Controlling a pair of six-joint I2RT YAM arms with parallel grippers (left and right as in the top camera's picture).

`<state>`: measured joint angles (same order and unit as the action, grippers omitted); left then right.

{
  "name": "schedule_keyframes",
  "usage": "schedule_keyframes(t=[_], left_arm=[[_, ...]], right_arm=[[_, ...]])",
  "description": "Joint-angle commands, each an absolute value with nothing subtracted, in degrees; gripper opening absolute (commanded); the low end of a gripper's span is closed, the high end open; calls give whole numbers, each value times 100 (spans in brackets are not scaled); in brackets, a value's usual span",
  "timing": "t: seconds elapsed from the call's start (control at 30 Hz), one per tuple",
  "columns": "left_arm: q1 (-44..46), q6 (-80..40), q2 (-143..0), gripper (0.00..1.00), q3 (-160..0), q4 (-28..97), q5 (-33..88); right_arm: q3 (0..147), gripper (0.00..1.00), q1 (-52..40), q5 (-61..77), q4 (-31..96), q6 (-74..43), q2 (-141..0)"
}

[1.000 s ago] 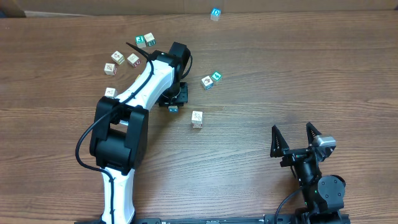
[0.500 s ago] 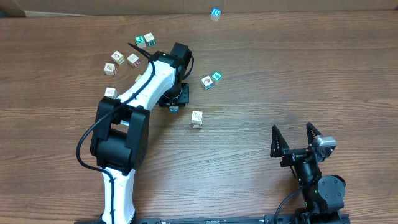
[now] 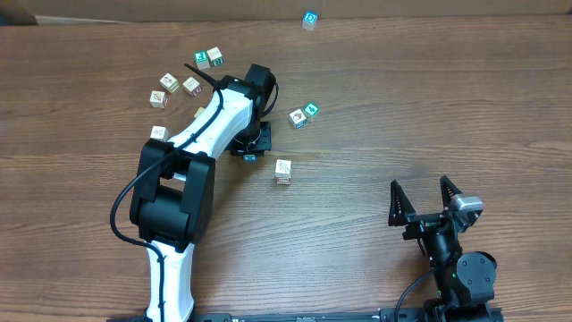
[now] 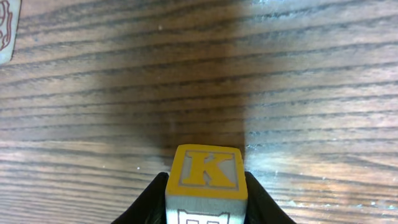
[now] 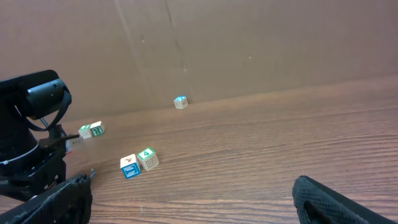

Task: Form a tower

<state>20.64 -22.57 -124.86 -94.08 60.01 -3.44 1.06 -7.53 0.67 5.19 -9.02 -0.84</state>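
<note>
My left gripper [image 3: 249, 152] reaches to the middle of the table and is shut on a cream cube [image 4: 206, 177]. The cube has a yellow K on the face toward the camera. In the left wrist view the black fingers [image 4: 256, 196] press both sides of it just above the wood. This cube [image 3: 249, 157] peeks out under the wrist from overhead. A tower of two cubes stands just right of the left gripper; the other cubes lie singly. My right gripper [image 3: 423, 192] rests at the near right, open and empty, as the right wrist view [image 5: 193, 184] also shows.
Loose cubes lie around: a blue and green pair [image 3: 304, 114], several at the back left [image 3: 177, 86], and one with a blue top [image 3: 309, 18] by the far edge. A brown wall [image 5: 249, 43] backs the table.
The left jaws have narrowed onto the K cube. The arm itself has barely shifted and the right arm has stayed still.
</note>
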Motion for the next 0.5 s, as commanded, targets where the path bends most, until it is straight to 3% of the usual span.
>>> schedule_keyframes(t=[0.0, 0.47], left_arm=[[2099, -2314, -12556, 25, -9673, 6160, -314], [2097, -2228, -12556, 19, -11793, 8276, -314]], right_arm=[[47, 100, -738, 69, 484, -932, -16], [47, 100, -738, 69, 484, -932, -16]])
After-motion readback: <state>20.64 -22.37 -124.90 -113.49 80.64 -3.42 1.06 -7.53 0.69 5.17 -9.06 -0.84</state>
